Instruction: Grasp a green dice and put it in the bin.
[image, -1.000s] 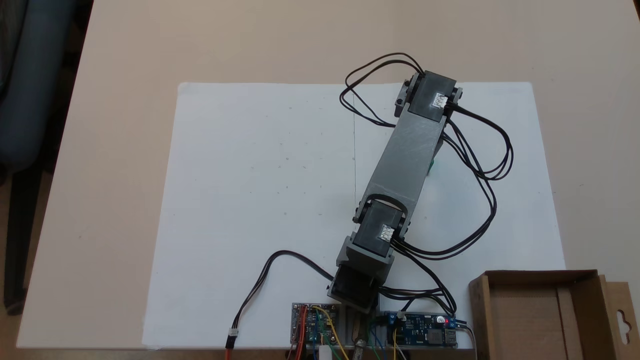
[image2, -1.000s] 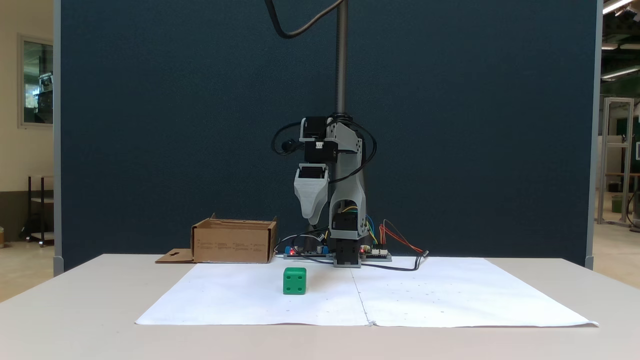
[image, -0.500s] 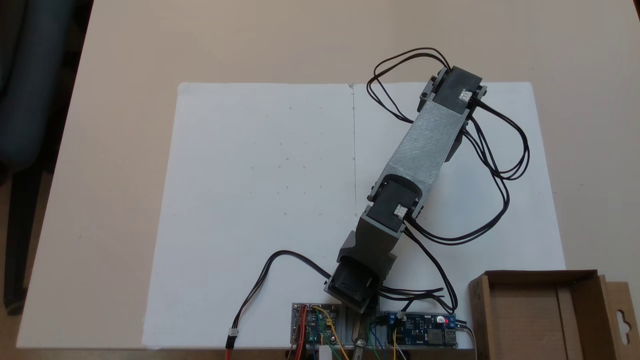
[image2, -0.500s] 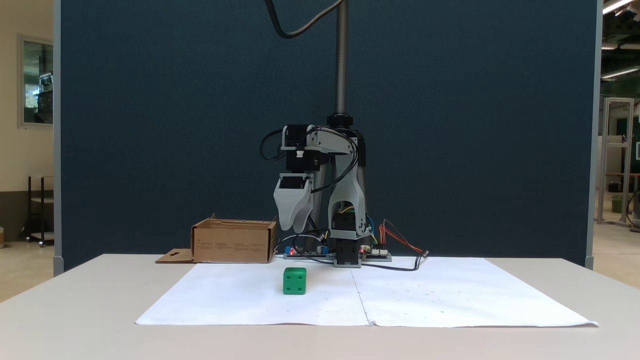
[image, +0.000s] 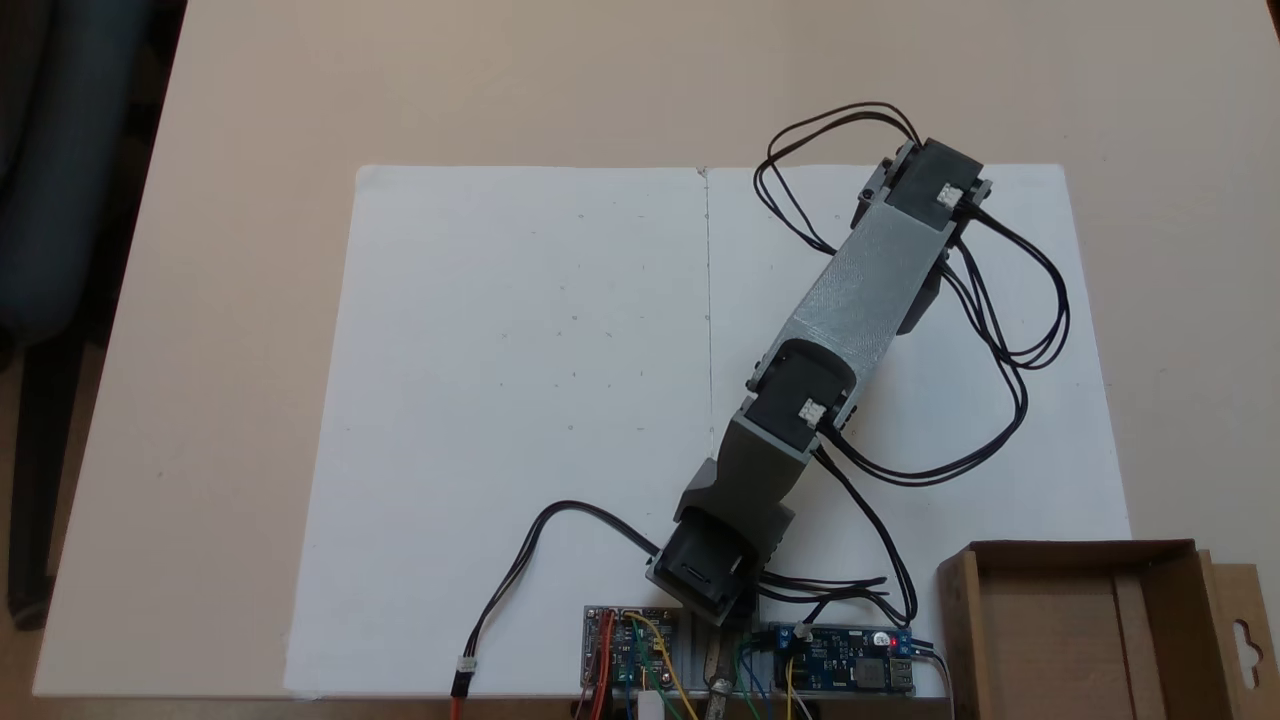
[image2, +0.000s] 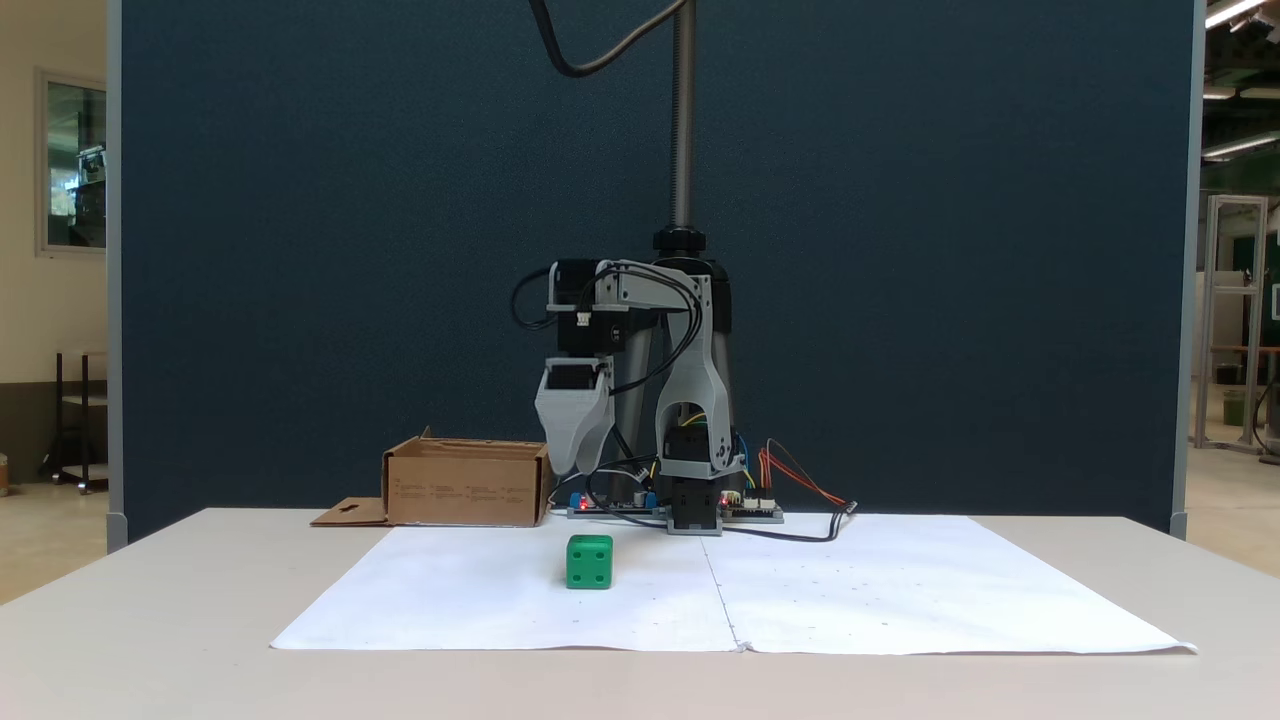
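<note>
In a fixed view from the front, the green dice (image2: 589, 561) rests on the white paper, left of its centre fold. My grey gripper (image2: 577, 466) hangs point-down above the table, higher than the dice and slightly left of it, holding nothing. Its jaw tips show side by side, with a narrow gap between them. The brown cardboard bin (image2: 468, 490) stands at the back left, with its flap lying flat beside it. In a fixed view from above, the arm (image: 860, 290) reaches toward the upper right and covers the dice. The bin (image: 1080, 548) sits at the bottom right.
A white paper sheet (image: 520, 400) covers the middle of the beige table. Circuit boards (image: 840, 665) and wires flank the arm's base at the near edge. Black cables (image: 1010, 330) loop out to the right of the arm. A dark partition (image2: 300, 250) stands behind the table.
The arm has swung toward the bin's side, rightward seen from above and leftward seen from the front. The gripper has dropped lower. The dice has not moved.
</note>
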